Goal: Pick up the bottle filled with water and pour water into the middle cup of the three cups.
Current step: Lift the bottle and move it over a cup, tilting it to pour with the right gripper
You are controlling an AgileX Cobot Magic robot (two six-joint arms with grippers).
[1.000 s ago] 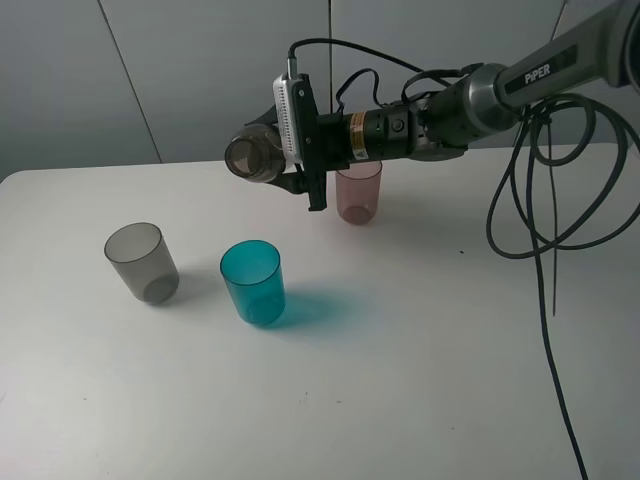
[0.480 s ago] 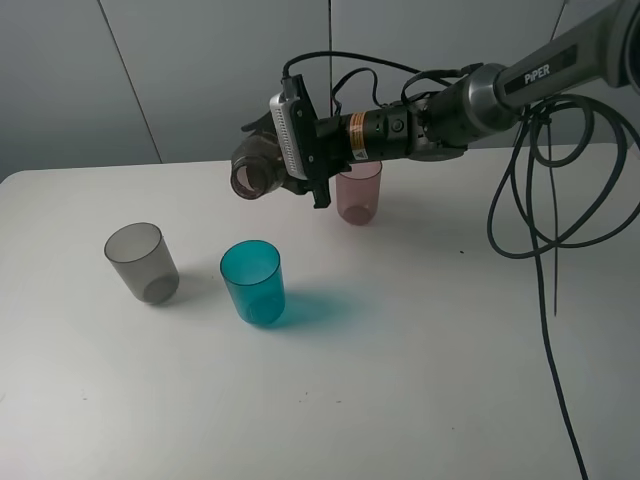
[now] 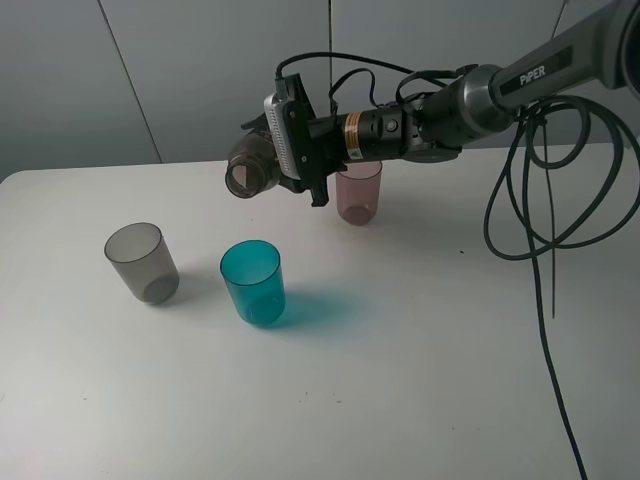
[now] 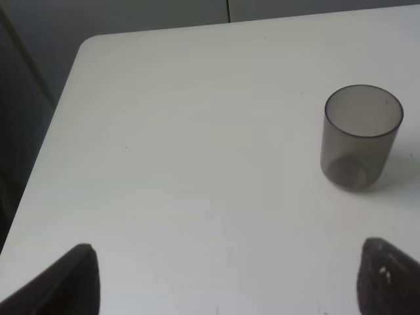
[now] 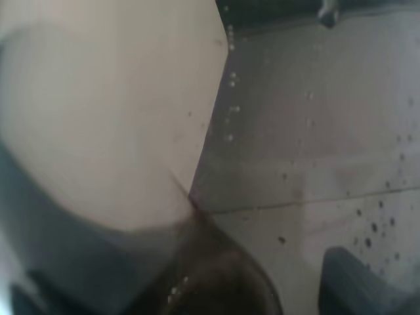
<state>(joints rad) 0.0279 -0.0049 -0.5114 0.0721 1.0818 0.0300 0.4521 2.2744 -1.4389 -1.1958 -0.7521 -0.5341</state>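
My right gripper (image 3: 285, 150) is shut on the brownish-pink bottle (image 3: 252, 168). It holds the bottle tilted on its side in the air, open mouth toward the camera, above and behind the teal-blue middle cup (image 3: 253, 281). The bottle fills the right wrist view (image 5: 216, 269), with droplets on its wall. The smoky grey cup (image 3: 141, 262) stands left of the teal cup and shows in the left wrist view (image 4: 359, 146). The pinkish-mauve cup (image 3: 359, 192) stands behind, partly hidden by the arm. My left gripper (image 4: 230, 282) is open, its fingertips (image 4: 72, 279) over bare table; it is out of the high view.
The white table (image 3: 400, 350) has its back left corner in the left wrist view (image 4: 92, 46). Black cables (image 3: 545, 200) hang from the right arm down over the table's right side. A grey wall stands behind.
The right gripper has moved the bottle slightly left. The cups have not moved.
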